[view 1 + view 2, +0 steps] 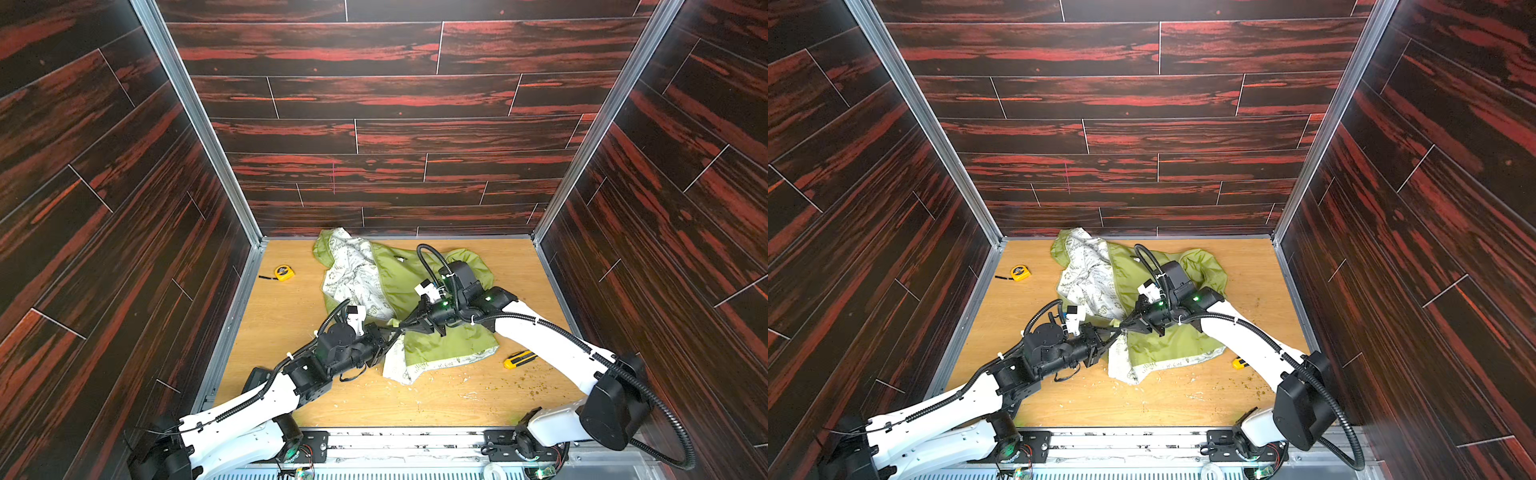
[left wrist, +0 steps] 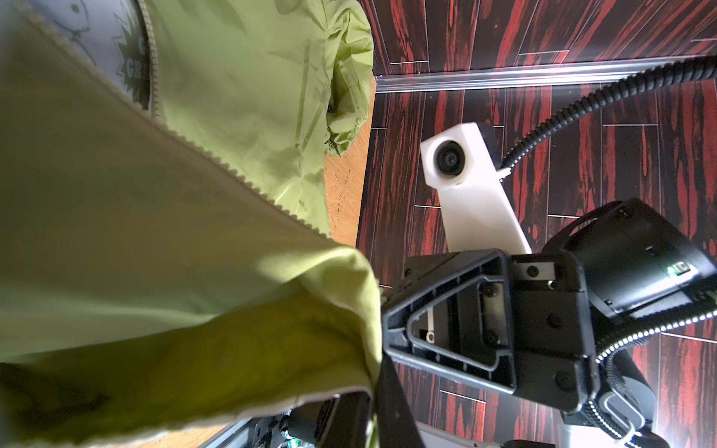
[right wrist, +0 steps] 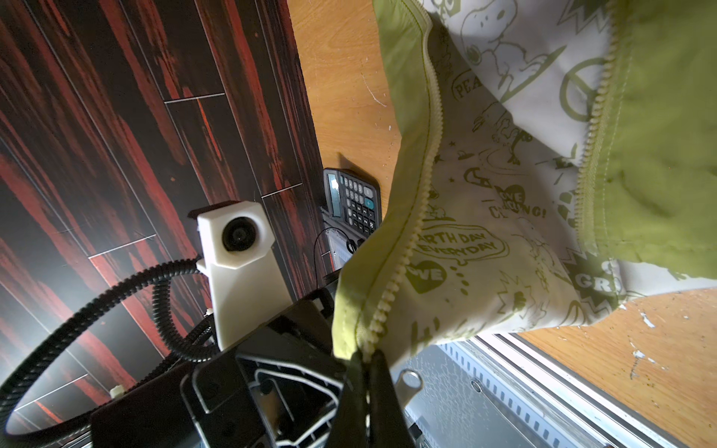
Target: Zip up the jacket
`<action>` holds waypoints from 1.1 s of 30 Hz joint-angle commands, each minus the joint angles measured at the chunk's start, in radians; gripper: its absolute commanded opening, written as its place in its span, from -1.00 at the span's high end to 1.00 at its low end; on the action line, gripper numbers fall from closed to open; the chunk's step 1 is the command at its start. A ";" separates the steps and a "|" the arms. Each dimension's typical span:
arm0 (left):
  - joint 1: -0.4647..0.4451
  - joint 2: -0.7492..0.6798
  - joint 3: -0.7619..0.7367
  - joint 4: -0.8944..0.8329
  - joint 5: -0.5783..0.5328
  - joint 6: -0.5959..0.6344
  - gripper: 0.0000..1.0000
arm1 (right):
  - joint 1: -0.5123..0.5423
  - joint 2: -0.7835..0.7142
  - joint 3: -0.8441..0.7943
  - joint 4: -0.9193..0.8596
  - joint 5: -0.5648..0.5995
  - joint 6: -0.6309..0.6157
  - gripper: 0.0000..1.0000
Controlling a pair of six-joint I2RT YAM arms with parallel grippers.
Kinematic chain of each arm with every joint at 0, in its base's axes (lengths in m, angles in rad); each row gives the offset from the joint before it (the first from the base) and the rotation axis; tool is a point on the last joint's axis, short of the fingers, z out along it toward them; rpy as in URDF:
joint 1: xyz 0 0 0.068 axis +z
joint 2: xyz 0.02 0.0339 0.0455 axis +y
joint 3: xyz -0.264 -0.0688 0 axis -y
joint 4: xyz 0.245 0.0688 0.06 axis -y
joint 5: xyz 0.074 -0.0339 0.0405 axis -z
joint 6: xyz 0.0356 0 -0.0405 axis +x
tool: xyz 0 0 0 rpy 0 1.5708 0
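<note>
Beneath the right arm (image 1: 540,332), much of the jacket (image 1: 395,278) was hidden. Left gripper (image 1: 392,333) and right gripper (image 3: 366,362) were each clamped shut on its zipper edge (image 3: 394,287).

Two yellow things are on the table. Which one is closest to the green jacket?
The long yellow-and-black utility knife, lying just off the jacket's near hem. The round yellow tape measure sits farther away, on its other side.
</note>
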 commanded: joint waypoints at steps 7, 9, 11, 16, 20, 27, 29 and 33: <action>-0.007 0.009 -0.006 0.002 0.017 -0.004 1.00 | 0.007 -0.002 0.071 0.007 -0.045 -0.038 0.94; -0.006 -0.009 -0.025 0.014 0.004 -0.004 1.00 | 0.003 -0.003 0.105 -0.058 -0.006 -0.091 0.57; -0.005 -0.034 -0.046 0.023 -0.014 -0.002 1.00 | -0.001 -0.007 0.140 -0.128 0.058 -0.147 0.04; -0.004 -0.134 -0.122 -0.045 -0.064 -0.030 1.00 | -0.015 -0.056 0.186 -0.219 0.214 -0.236 -0.85; -0.004 -0.238 -0.189 -0.172 -0.101 -0.073 1.00 | -0.017 -0.121 0.162 -0.248 0.431 -0.240 -0.87; -0.004 -0.447 -0.320 -0.289 -0.163 -0.142 1.00 | -0.027 -0.155 -0.069 -0.080 0.279 -0.176 -0.74; -0.004 -0.479 -0.340 -0.299 -0.167 -0.151 1.00 | -0.010 -0.154 -0.176 0.041 0.186 -0.109 -0.52; -0.004 -0.489 -0.351 -0.303 -0.143 -0.149 1.00 | 0.017 -0.220 -0.419 0.297 0.171 0.063 -0.21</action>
